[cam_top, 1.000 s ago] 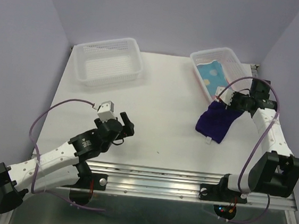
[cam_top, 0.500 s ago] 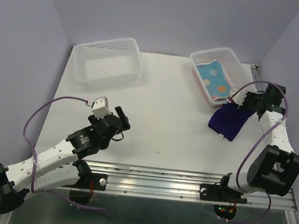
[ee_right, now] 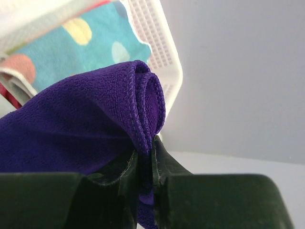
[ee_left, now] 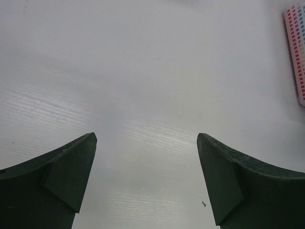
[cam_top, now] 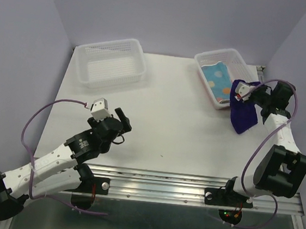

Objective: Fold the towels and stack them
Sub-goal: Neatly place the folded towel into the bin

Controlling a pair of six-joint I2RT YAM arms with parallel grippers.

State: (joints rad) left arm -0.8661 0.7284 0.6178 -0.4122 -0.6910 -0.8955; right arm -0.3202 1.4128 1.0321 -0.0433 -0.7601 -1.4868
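Nearest you, the left gripper (cam_top: 124,119) hangs low over the white table (cam_top: 174,117) at the near left. In its wrist view its two dark fingers (ee_left: 62,176) stand wide apart with nothing between them, and only bare tabletop lies below.

Farther back on the right, the right gripper (ee_right: 145,155) is raised beside the near end of the right-hand basket (cam_top: 240,62). Its jaws are pinched together on a rolled hem of the dark purple towel (cam_top: 244,114). You see the towel hanging from that grip in a loose, unfolded drape, just beside the basket's near right corner. From above you cannot tell whether its lowest tip touches the table.

Inside that basket lies the light blue towel with orange spots (cam_top: 216,76), spread roughly flat. In the left wrist view, pink-red colour shows through the holes of the basket wall at the frame's right edge.

At the far left stands the second white perforated basket (cam_top: 110,43), well apart from both arms.
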